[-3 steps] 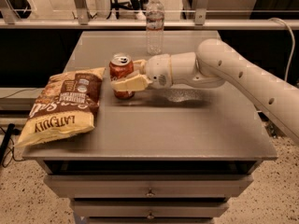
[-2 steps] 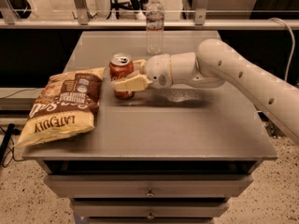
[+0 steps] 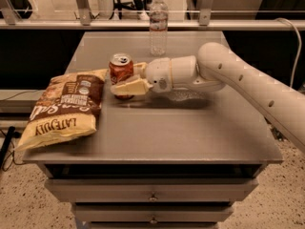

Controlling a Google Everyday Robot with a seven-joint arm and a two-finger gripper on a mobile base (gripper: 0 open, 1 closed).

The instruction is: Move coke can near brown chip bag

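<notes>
Grey table. White arm reaches in from right. Brown chip bag flat at left edge. Gripper mid-table, fingers opening around coke can, upright just beside bag. Placing looks nearly done; next: withdraw without tipping can.

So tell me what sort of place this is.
Probably a lab or office test area: grey drawer cabinet as table, metal rail behind, speckled floor. The gripper is opening around the coke can beside the brown chip bag.
</notes>
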